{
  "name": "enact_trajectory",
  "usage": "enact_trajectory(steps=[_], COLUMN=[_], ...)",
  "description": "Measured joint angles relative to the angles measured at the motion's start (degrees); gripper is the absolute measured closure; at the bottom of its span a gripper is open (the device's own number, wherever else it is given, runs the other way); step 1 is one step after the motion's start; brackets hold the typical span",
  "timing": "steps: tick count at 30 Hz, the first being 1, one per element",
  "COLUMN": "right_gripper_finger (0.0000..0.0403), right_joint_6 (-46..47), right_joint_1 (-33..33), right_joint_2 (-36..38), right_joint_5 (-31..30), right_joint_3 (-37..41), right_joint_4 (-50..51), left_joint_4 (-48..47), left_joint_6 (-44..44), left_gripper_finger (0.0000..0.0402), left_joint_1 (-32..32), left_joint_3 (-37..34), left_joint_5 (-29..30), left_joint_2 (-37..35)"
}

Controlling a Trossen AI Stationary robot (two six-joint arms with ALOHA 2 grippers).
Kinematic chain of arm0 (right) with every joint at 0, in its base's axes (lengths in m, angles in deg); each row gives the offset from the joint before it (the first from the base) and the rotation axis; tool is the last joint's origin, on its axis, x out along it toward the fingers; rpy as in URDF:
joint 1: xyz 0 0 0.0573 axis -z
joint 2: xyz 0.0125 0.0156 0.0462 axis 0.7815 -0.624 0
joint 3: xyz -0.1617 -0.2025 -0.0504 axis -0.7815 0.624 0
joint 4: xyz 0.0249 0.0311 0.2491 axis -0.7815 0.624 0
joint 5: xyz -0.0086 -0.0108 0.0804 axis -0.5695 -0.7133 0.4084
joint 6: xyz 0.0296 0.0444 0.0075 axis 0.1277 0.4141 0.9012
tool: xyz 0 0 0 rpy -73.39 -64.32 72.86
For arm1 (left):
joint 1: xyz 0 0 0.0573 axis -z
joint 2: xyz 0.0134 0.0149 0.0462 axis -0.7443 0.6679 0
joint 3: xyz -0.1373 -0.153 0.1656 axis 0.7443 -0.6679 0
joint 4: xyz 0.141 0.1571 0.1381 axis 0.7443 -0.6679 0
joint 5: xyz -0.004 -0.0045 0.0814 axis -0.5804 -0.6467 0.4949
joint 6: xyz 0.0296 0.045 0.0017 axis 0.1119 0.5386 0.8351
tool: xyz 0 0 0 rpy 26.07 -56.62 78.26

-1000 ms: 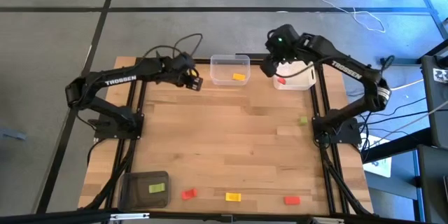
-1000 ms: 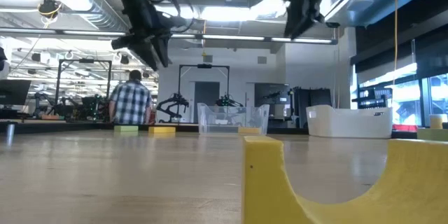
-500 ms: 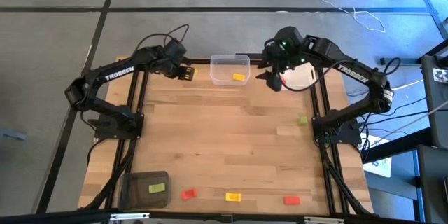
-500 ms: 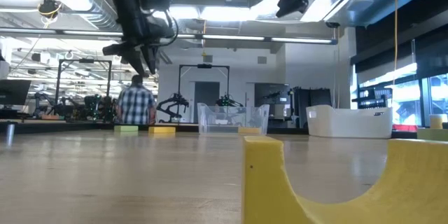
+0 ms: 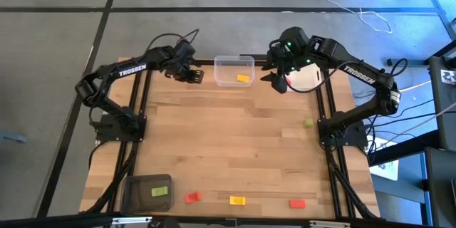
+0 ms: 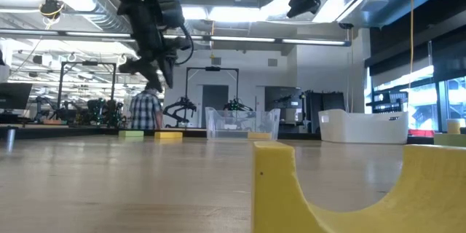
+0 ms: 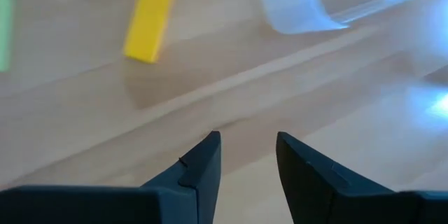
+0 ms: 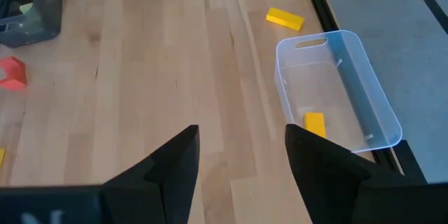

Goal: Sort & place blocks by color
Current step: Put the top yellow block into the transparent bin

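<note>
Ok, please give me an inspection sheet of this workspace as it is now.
Surface: wooden table.
Job's things: yellow block inside clear bin; green block near the right edge; two red blocks and a yellow one along the near edge.
Clutter: dark grey bin; white bin.
Grippers: left gripper open, empty; right gripper open, empty.
Cables: white cable on the floor.
Surroundings: person behind the table.
</note>
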Motion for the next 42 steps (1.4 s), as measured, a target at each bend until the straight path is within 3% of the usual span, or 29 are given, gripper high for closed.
enact_trajectory(steps=[7,24,34,42], right_gripper_finger=[0.0191,0.0191,0.0191,0.0191], right_joint_6=[0.0,0.0,0.0,0.0], right_joint_1=[0.0,0.0,0.0,0.0], right_joint_2=[0.0,0.0,0.0,0.0], right_joint_5=[0.0,0.0,0.0,0.0], right_joint_3=[0.0,0.0,0.0,0.0], right_joint_4=[0.0,0.0,0.0,0.0], left_joint_4=[8.0,4.1,3.8,5.6], left_joint_6=[-2.9,-7.5,-5.3,-4.4], left_gripper_finger=[0.0273,0.0273,0.0221,0.0205], left_joint_1=[0.0,-3.2,-4.3,-4.8], left_joint_3=[0.0,0.0,0.0,0.0], left_joint_5=[-1.2,4.1,1.1,3.1], left_joint_2=[0.4,0.4,6.2,11.5])
